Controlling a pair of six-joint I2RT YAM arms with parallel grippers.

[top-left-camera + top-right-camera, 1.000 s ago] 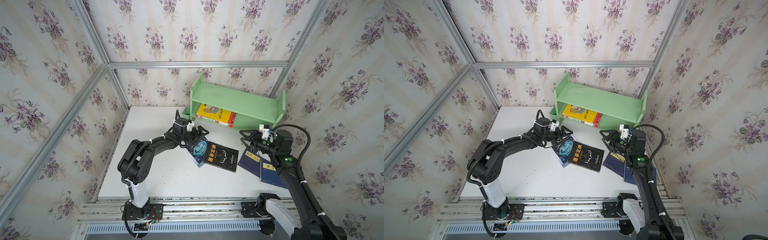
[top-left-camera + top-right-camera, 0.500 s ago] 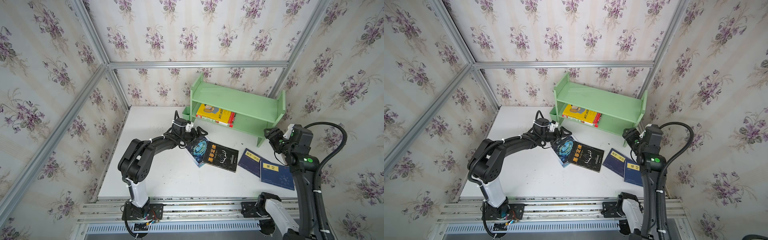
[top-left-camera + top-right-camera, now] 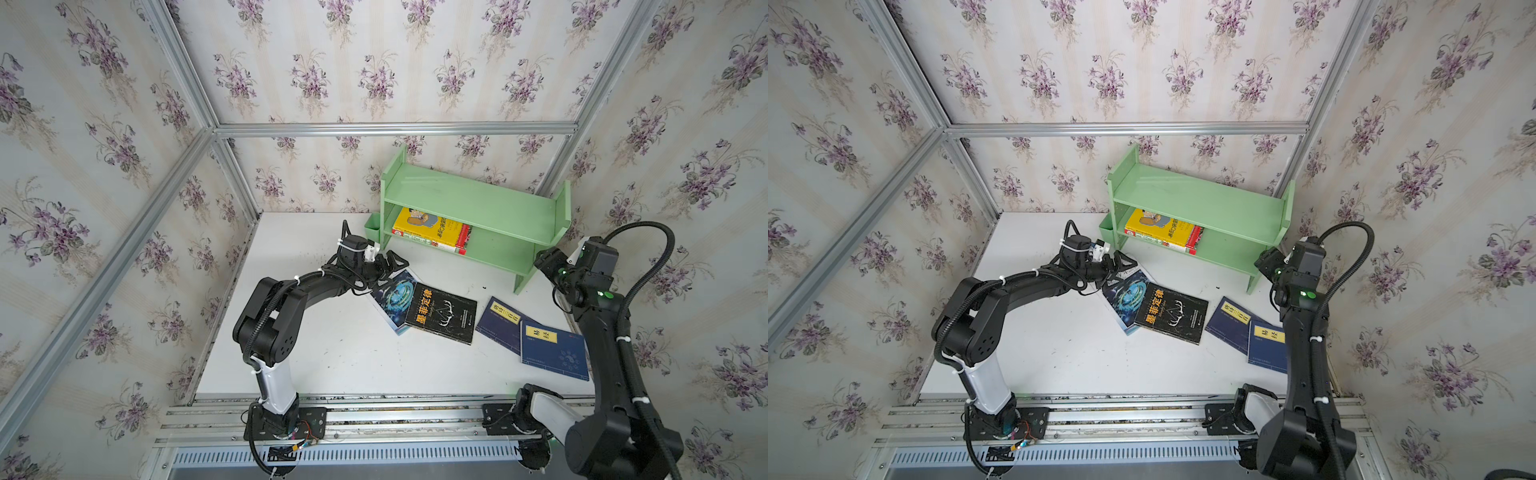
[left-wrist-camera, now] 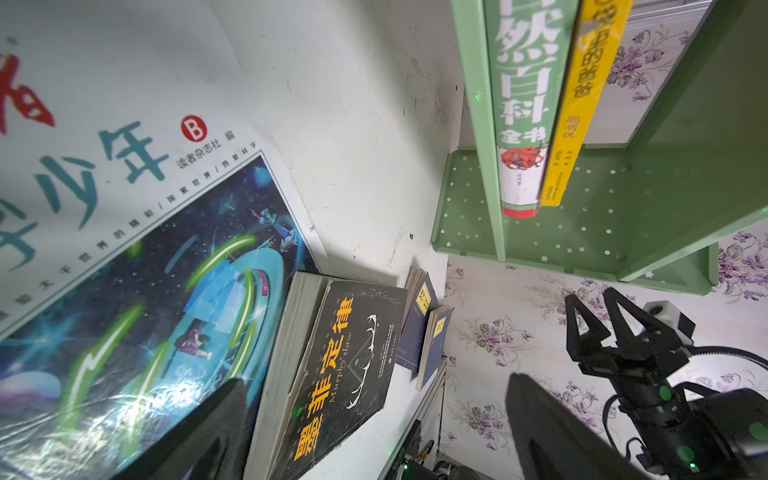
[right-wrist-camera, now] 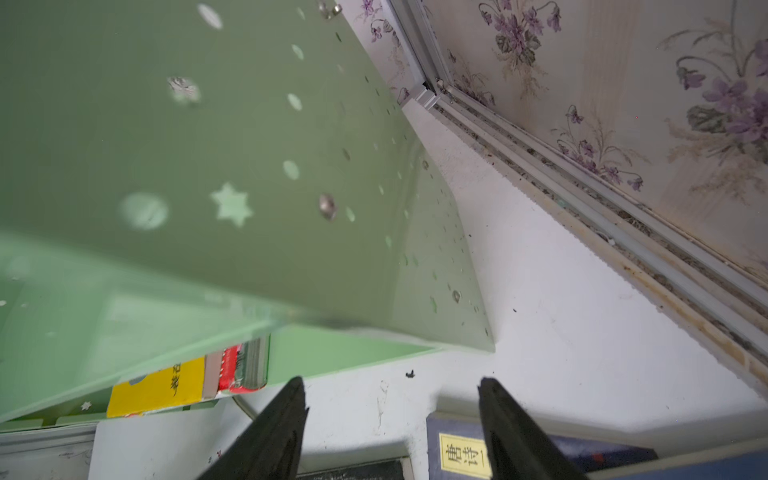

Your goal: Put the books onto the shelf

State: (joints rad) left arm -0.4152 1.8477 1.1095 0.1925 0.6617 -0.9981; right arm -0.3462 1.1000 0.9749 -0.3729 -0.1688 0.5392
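Floral walls (image 3: 374,75) box in my white table (image 3: 332,365). In both top views the shelf (image 3: 478,203) holds two stacked books (image 3: 432,226) on its lower tier, while four loose books (image 3: 442,311) lie flat in front. Left wrist: my left claw (image 4: 374,378) gapes wide, one finger over the swirl book (image 4: 124,249). Right wrist: my right claw (image 5: 390,395) is spread and empty beside the shelf's end panel.

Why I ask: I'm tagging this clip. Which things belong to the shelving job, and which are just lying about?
Job: shelf, yellow book, green book, swirl-cover book, black book, navy book, overlapping navy book.
Lying about: small green cup, aluminium rail.
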